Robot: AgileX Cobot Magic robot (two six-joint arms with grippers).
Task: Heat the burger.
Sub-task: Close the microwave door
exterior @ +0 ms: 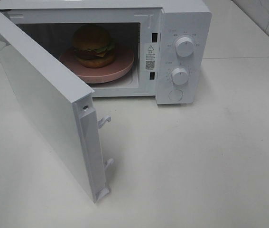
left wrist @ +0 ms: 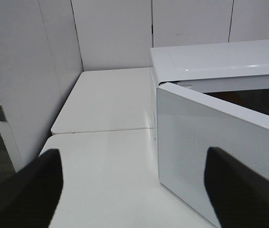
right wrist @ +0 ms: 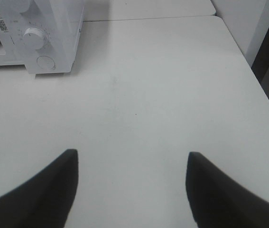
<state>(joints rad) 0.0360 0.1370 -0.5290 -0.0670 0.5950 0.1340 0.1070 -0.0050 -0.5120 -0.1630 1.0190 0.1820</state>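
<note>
One QR-code label (exterior: 150, 63) between burger (exterior: 94, 45) and upper dial (exterior: 185, 46)

High camera looks down into the microwave (exterior: 186, 33); wrist cameras view it low from either side.

A sticker (exterior: 150, 56) with a warning triangle and QR code is sitting on the microwave (exterior: 184, 28) front, well apart from the right pincer (right wrist: 132, 159); no wording is reading clearly.
</note>
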